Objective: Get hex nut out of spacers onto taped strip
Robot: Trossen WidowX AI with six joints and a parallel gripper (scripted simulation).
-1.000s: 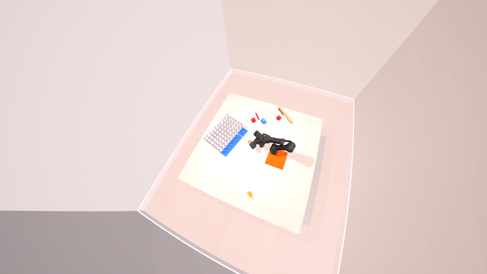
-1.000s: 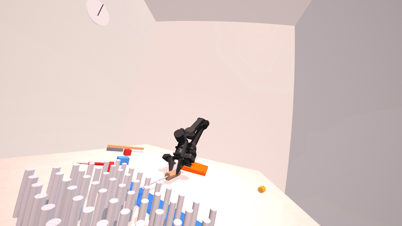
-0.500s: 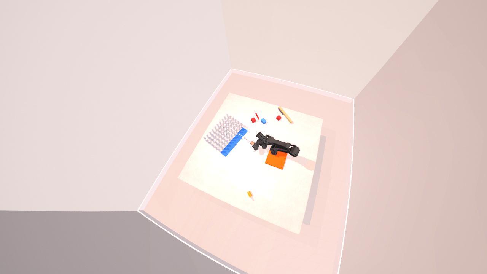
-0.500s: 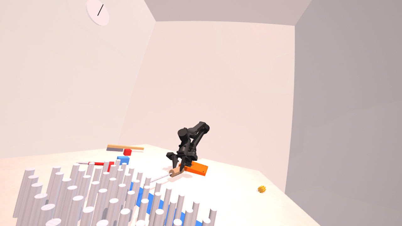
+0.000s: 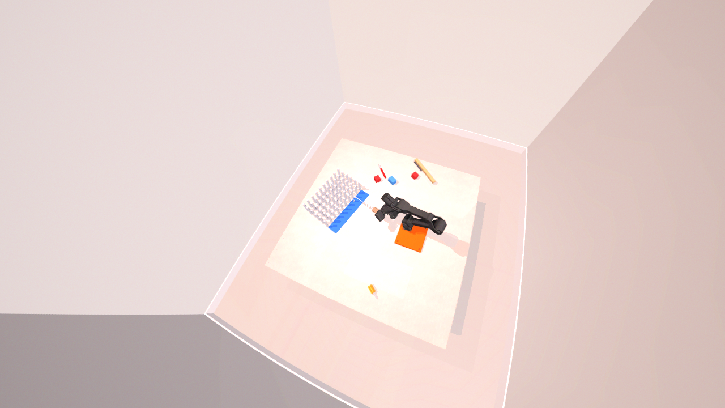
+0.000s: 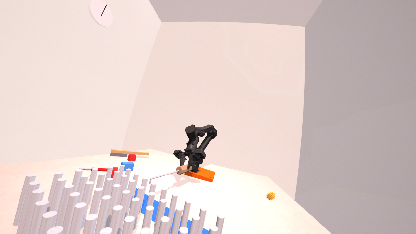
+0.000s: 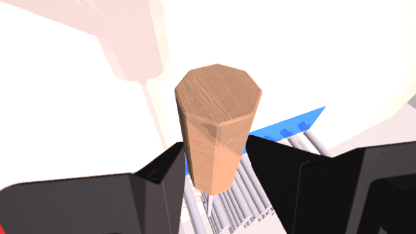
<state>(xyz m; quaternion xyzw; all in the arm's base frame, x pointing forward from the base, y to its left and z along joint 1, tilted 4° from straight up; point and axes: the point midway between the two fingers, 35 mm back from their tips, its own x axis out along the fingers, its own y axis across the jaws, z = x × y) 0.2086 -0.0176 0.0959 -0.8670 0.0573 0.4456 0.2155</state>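
Observation:
My gripper is shut on the wooden handle of a hook tool. Its thin metal shaft slopes down toward the spacers and ends in a short bent tip. The tool is held off the table, its shadow lying apart from it. In the top view the tip appears over the blue taped strip, near the spacers' front edge. The metal spacers stand upright in rows. I cannot make out the hex nut in any view.
A red-handled tool, a blue block, two red blocks and a wooden-handled piece lie beyond the arm. An orange plate is at the arm's base. A small yellow object lies apart.

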